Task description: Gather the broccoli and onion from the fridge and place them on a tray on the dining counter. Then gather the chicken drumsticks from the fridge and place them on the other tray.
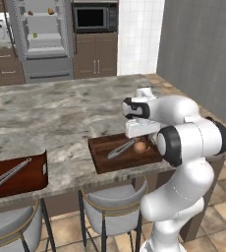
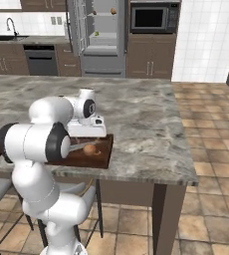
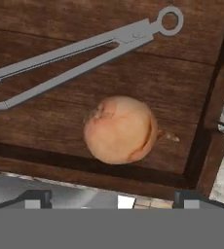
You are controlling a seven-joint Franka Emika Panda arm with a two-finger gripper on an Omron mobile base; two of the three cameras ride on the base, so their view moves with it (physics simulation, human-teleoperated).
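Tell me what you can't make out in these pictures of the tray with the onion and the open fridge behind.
- Gripper: in both base views the arm's own body covers its fingers.
- Tongs: their tips run off the hand view's left edge.
- Second tray: cut by the left base view's left edge.
- Fridge shelves: small specks, too small to name, in both base views.
- Onion: its underside is hidden.

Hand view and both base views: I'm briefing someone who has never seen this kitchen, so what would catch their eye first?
First the onion, lying free on the wooden tray beside grey tongs, with the open gripper just above it. Then the white arm bent over that tray at the near edge of the dining counter. Behind, the fridge stands open with small items on its shelves.
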